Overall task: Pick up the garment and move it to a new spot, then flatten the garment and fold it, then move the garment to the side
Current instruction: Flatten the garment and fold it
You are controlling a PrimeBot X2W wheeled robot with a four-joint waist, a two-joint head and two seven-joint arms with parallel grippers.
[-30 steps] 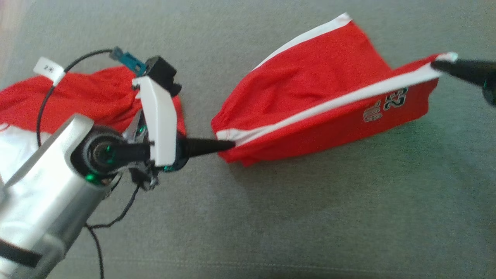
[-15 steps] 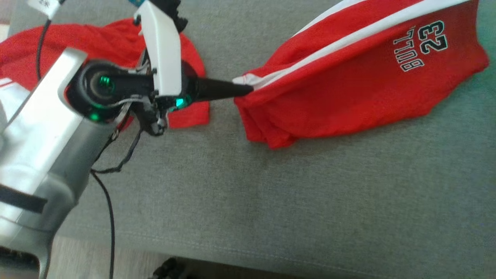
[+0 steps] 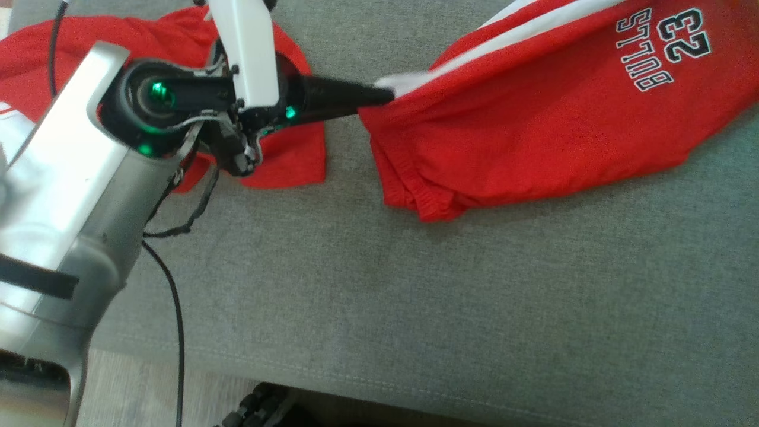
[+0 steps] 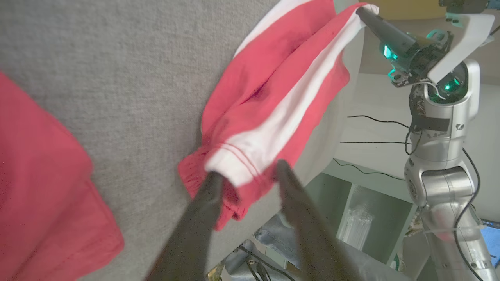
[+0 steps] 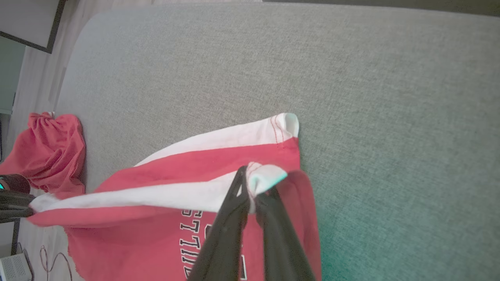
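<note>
Head view — the red shorts (image 3: 533,124) lie at 2 o'clock on the grey cushion (image 3: 415,308). The left gripper (image 4: 248,171), at 12 o'clock, holds its fingers parted at the white waistband corner — the right gripper (image 5: 252,177) is pinched closed on the striped hem.

left forearm (image 3: 65,196): brushed silver shell, black strap band (image 3: 35,283) round it. black round wrist joint (image 3: 178,95) w/ green LEDs, white angled bracket (image 3: 244,53) on top. thin black cable (image 3: 179,320) alongside. left hand (image 3: 385,95): long dark tapered fingers (image 4: 195,230). right arm (image 4: 441,156): same silver segments, black band, small logo.
</note>
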